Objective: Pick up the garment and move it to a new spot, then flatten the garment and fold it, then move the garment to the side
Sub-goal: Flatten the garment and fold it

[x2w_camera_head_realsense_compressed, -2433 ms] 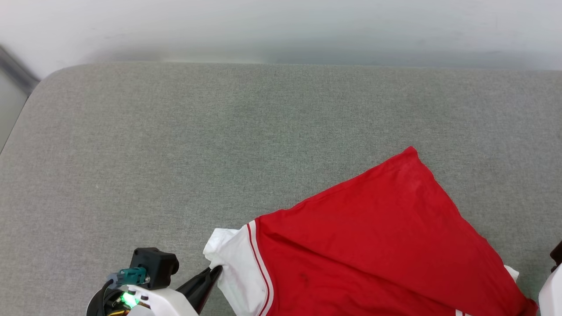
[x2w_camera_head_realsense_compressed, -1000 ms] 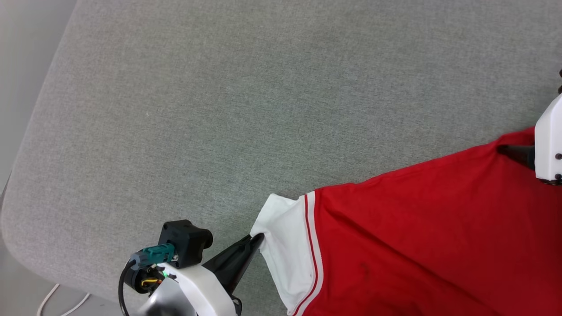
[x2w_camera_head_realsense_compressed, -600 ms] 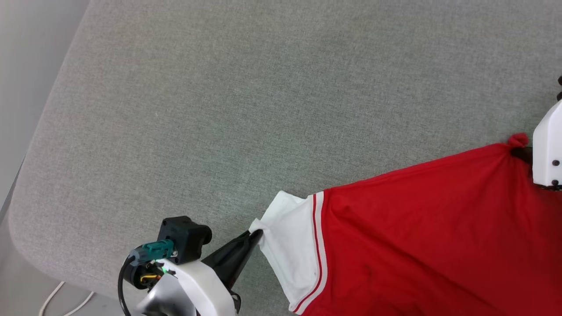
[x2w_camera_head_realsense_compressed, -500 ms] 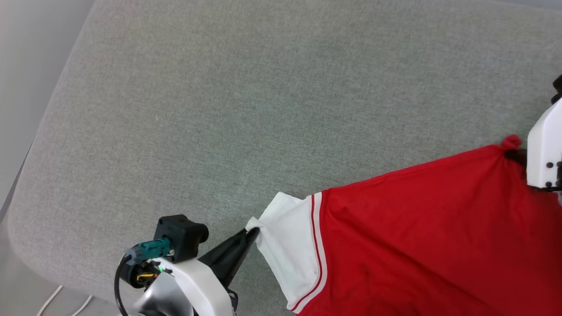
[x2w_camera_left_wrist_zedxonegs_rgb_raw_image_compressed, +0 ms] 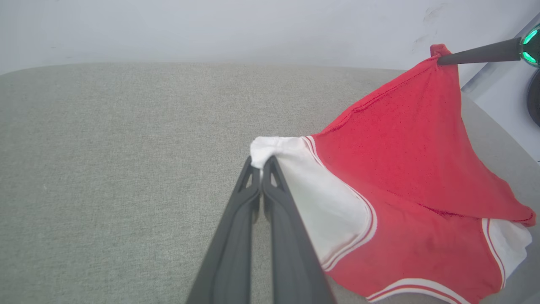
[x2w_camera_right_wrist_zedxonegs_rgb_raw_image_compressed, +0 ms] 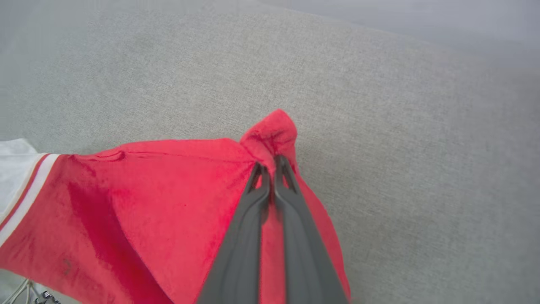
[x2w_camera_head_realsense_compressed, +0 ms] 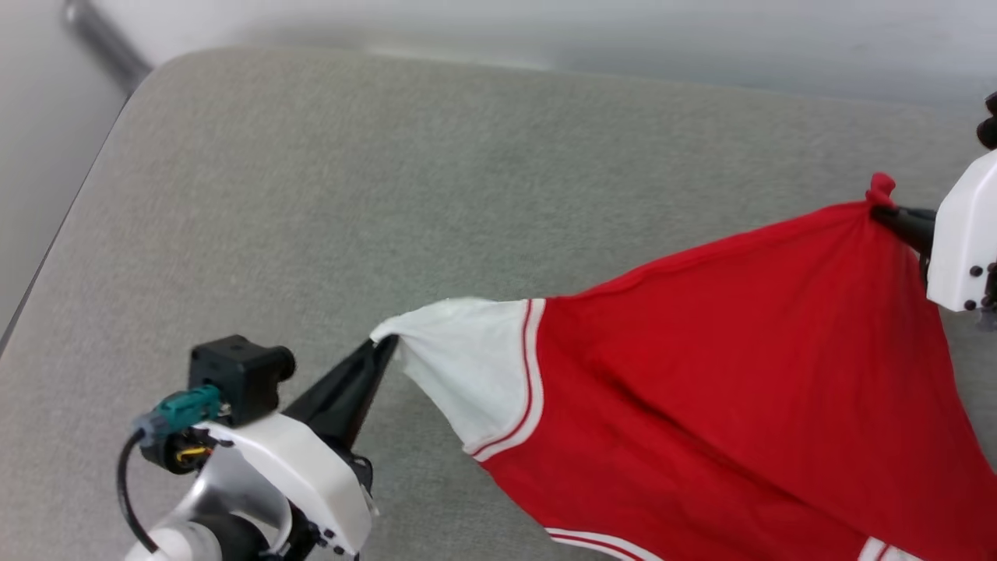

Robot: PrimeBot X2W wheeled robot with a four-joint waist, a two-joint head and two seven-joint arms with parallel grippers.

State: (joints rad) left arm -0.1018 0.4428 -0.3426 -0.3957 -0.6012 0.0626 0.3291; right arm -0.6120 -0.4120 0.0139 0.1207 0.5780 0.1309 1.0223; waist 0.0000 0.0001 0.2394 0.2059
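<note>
Head view shows 1 garment (x2w_camera_head_realsense_compressed: 701, 374), red with 2 white sleeves (x2w_camera_left_wrist_zedxonegs_rgb_raw_image_compressed: 320, 202), hanging stretched between 2 grippers above 1 grey cushion (x2w_camera_head_realsense_compressed: 350, 195); left gripper (x2w_camera_head_realsense_compressed: 387, 345) is clenched on 1 sleeve's tip; right gripper (x2w_camera_head_realsense_compressed: 878, 209) is clenched on 1 red corner

Body of the garment (x2w_camera_head_realsense_compressed: 724, 389) is showing solid red across centre-right of frame, w/ a plain white sleeve (x2w_camera_head_realsense_compressed: 459, 366) at centre. Red & white striped trim (x2w_camera_head_realsense_compressed: 531, 366) is edging that sleeve; same stripes are running along the neckline (x2w_camera_head_realsense_compressed: 600, 539) at bottom. The padded surface (x2w_camera_head_realsense_compressed: 389, 195) is reading as flecked grey weave, upper left. At lower left, the left gripper (x2w_camera_head_realsense_compressed: 387, 343) is showing black fingers, white casing & a teal plug (x2w_camera_head_realsense_compressed: 181, 407); at right edge, the right gripper (x2w_camera_head_realsense_compressed: 878, 212) is showing black & white too.
</note>
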